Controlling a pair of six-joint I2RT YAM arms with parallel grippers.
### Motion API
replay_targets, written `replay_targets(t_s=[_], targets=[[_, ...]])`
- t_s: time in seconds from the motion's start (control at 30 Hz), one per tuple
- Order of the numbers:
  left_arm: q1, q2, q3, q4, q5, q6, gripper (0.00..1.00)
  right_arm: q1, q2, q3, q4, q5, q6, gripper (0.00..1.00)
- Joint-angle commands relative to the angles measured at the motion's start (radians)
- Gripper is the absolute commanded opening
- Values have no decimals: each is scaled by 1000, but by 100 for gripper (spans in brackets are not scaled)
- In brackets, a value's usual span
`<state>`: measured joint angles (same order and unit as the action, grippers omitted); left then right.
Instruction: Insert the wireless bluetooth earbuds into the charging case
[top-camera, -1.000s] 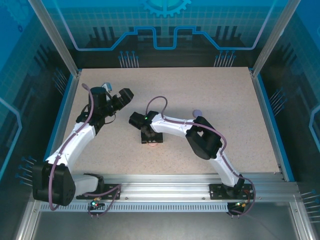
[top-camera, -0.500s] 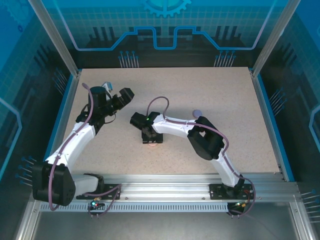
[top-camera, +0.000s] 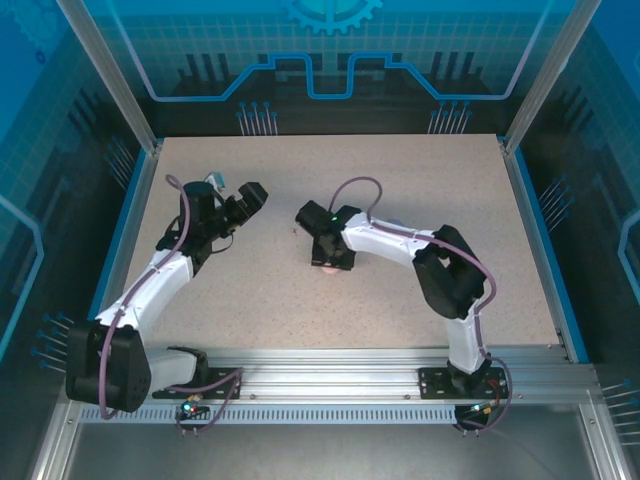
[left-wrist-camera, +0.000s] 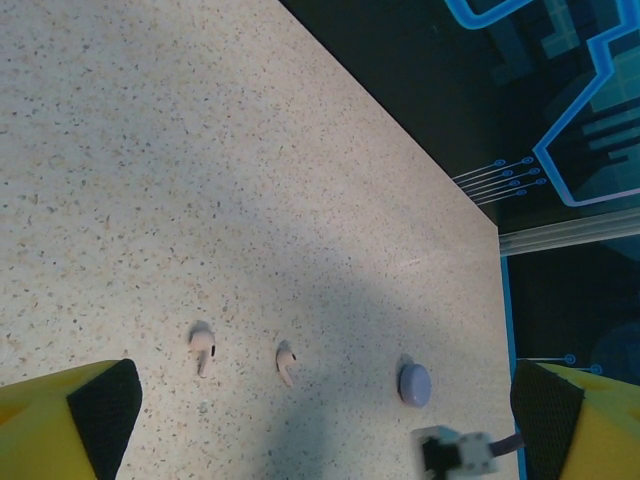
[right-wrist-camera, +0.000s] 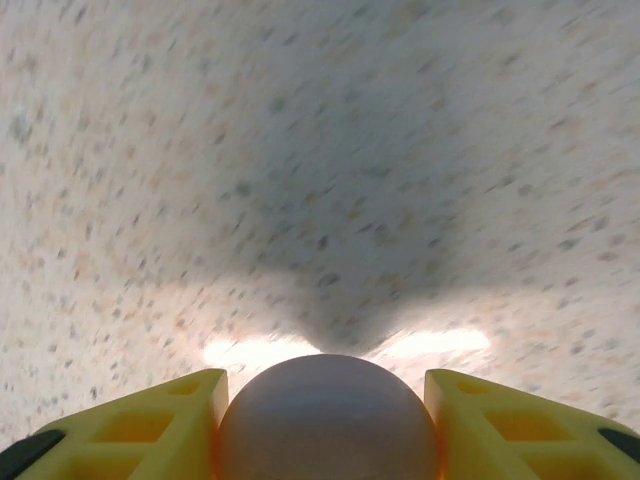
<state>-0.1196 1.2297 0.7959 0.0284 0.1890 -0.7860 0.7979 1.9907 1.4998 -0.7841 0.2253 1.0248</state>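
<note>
Two pale pink wireless earbuds (left-wrist-camera: 203, 346) (left-wrist-camera: 286, 361) lie side by side on the speckled table, in the left wrist view just ahead of my left gripper (left-wrist-camera: 325, 405). That gripper stands wide open and empty above them, and shows at the table's far left (top-camera: 247, 194). A round pale purple charging case (left-wrist-camera: 414, 383) lies closed to the right of the buds. My right gripper (top-camera: 331, 263) is shut on a round pinkish charging case (right-wrist-camera: 327, 420), which sits snug between both yellow fingers (right-wrist-camera: 150, 425) just above the table near its middle.
The speckled table (top-camera: 420, 170) has blue side rails and a dark drop beyond its far edge (left-wrist-camera: 420, 150). A white connector with a cable (left-wrist-camera: 455, 452) juts in near the purple case. The right arm (top-camera: 400, 238) stretches across the table's middle.
My right gripper closed on the pinkish case and carried it up and to the right, away from the bases. The left gripper shifted slightly and stayed open.
</note>
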Motion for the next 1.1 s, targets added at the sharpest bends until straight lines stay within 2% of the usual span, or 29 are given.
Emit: replay_targets(t_s=[0.0, 0.37, 0.53, 0.73, 1.07], targets=[[2, 1, -56, 107, 25, -18, 99, -57, -50, -38, 38, -22, 11, 51], [-127, 68, -208, 416, 0, 25, 99, -191, -84, -51, 104, -118, 83, 51], [-178, 125, -277, 590, 26, 35, 99, -230, -71, -51, 153, -183, 149, 51], [-224, 211, -339, 769, 47, 30, 99, -254, -45, -31, 200, -247, 220, 51], [-299, 336, -349, 933, 20, -4, 99, -249, -16, -24, 291, -317, 343, 50]])
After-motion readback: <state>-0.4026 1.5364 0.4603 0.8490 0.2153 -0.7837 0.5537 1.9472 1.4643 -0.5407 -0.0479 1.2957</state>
